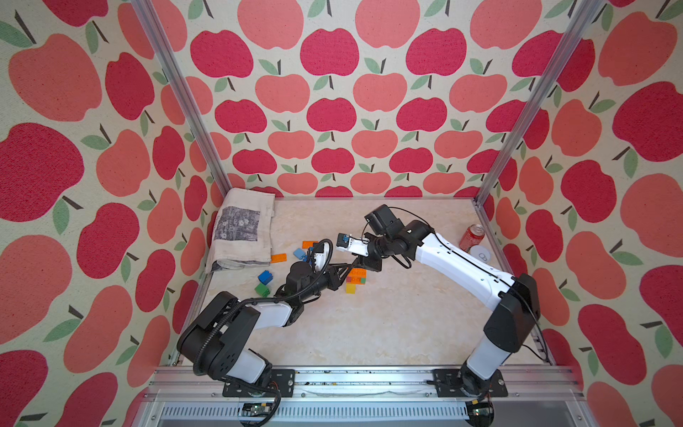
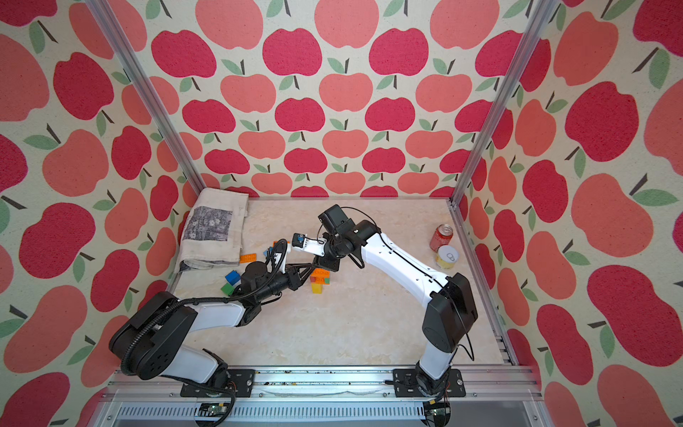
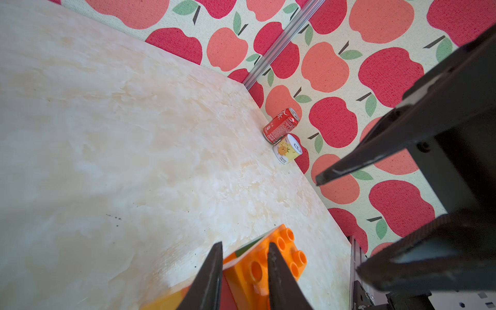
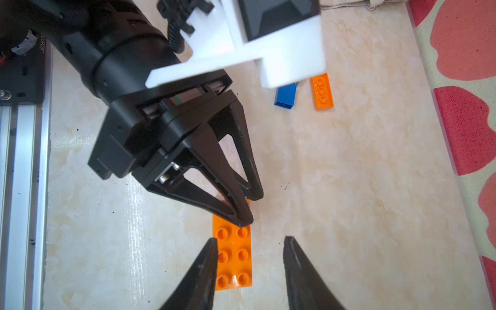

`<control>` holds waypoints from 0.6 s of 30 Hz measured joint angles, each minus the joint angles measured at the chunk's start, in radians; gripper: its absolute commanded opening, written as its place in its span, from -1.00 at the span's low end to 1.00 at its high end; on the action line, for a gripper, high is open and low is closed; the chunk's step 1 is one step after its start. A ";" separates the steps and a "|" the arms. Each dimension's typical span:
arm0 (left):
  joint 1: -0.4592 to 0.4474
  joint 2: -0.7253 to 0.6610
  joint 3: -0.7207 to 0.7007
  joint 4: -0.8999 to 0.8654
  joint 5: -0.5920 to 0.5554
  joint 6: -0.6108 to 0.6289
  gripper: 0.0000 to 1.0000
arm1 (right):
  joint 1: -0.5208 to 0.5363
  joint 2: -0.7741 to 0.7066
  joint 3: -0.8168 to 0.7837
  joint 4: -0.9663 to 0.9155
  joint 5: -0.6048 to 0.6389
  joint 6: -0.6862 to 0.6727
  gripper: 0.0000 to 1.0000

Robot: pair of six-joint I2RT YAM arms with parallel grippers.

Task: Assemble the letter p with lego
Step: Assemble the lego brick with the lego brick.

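A: Top view, lego?
B: A stack [image 1: 353,287] held up off the table by the left pincer, orange brick [image 1: 357,273] on top; blue brick [image 1: 264,276] loose near the cloth [image 1: 242,233].
A: Left wrist?
B: The left pincer [image 3: 244,245] is clamped on the orange brick.
A: Right wrist?
B: The right pincer [image 4: 249,241] is apart, over the brick's other end.

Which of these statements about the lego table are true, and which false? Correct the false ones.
1. The left claw is shut on the orange brick. True.
2. The right claw grips a blue brick. False: it hangs open above the orange brick.
3. The red can lies on its side. False: it stands upright beside a small yellow can.
4. A folded cloth lies at the far left corner of the table. True.
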 measured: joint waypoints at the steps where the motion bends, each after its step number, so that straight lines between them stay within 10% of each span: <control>1: 0.000 -0.001 0.000 0.000 0.000 0.000 -0.39 | 0.000 0.004 -0.013 0.010 0.005 0.000 -0.11; 18: 0.000 -0.023 -0.006 -0.027 -0.020 0.004 -0.39 | -0.011 0.055 -0.058 0.074 0.037 0.028 0.03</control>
